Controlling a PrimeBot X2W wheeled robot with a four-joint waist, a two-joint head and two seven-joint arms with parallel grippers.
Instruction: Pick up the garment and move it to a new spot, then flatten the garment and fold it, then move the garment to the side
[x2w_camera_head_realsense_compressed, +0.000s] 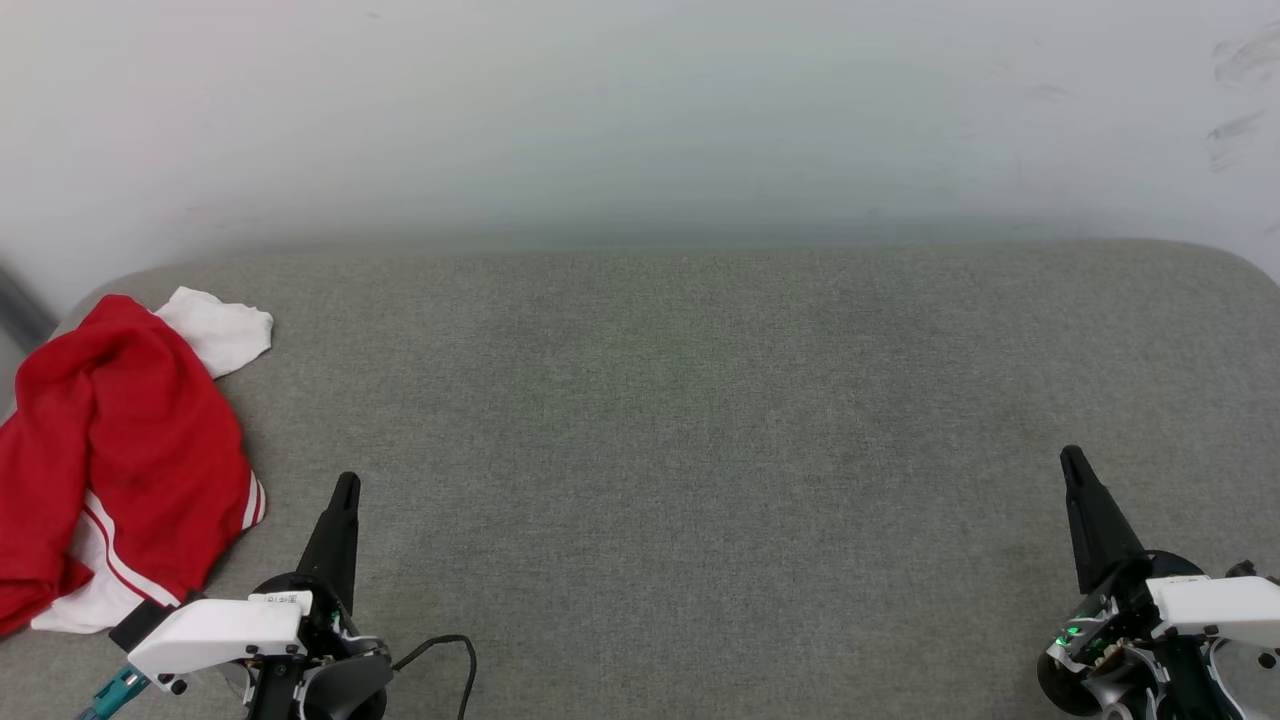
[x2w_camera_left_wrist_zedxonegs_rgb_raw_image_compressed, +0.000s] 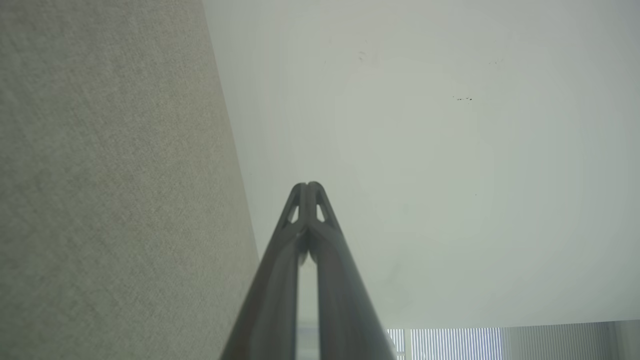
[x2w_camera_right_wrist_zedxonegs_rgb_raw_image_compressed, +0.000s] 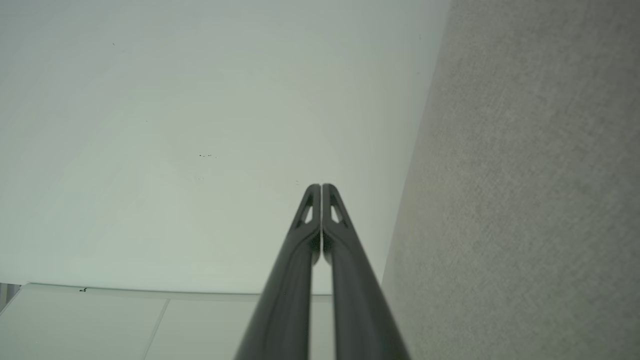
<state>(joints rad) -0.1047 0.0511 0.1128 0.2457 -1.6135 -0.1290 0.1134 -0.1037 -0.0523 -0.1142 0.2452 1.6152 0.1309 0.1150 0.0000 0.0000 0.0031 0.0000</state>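
The garment (x2w_camera_head_realsense_compressed: 120, 450) lies crumpled at the far left of the grey fabric surface (x2w_camera_head_realsense_compressed: 700, 420): red cloth with a white sleeve showing at its top and striped white trim at its lower edge. My left gripper (x2w_camera_head_realsense_compressed: 346, 484) is shut and empty, low in the head view, just right of the garment and apart from it. In the left wrist view its tips (x2w_camera_left_wrist_zedxonegs_rgb_raw_image_compressed: 308, 186) are pressed together. My right gripper (x2w_camera_head_realsense_compressed: 1070, 456) is shut and empty at the lower right, far from the garment. The right wrist view shows its tips (x2w_camera_right_wrist_zedxonegs_rgb_raw_image_compressed: 321, 186) touching.
A pale wall (x2w_camera_head_realsense_compressed: 640, 110) rises behind the grey surface. A black cable (x2w_camera_head_realsense_compressed: 450, 648) loops beside my left wrist. The surface's rounded back corners show at the left and right. Window blinds (x2w_camera_left_wrist_zedxonegs_rgb_raw_image_compressed: 450, 342) appear low in the left wrist view.
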